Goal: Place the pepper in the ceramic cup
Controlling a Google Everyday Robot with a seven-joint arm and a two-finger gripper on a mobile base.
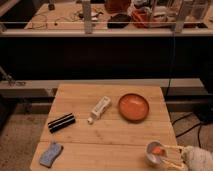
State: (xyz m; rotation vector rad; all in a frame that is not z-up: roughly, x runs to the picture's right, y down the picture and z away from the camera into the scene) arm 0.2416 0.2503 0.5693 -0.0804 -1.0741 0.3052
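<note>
Gripper, cut off at bench corner, jaws' state untellable, beside cup with half-hidden pepper; bowl, tube apart.

We see a pale, honey-coloured wooden worktop with faint plank lines. The bowl is orange-red with a darker rim. The pepper has the same hue, a small bright spot against the whitish-grey ceramic cup. The tube is white, the flat bar is black with a thin pale stripe, and the cloth is dusty blue-grey. The gripper — at the worktop's near right corner, beside the cup — is cream, its wrist whitish-grey.
</note>
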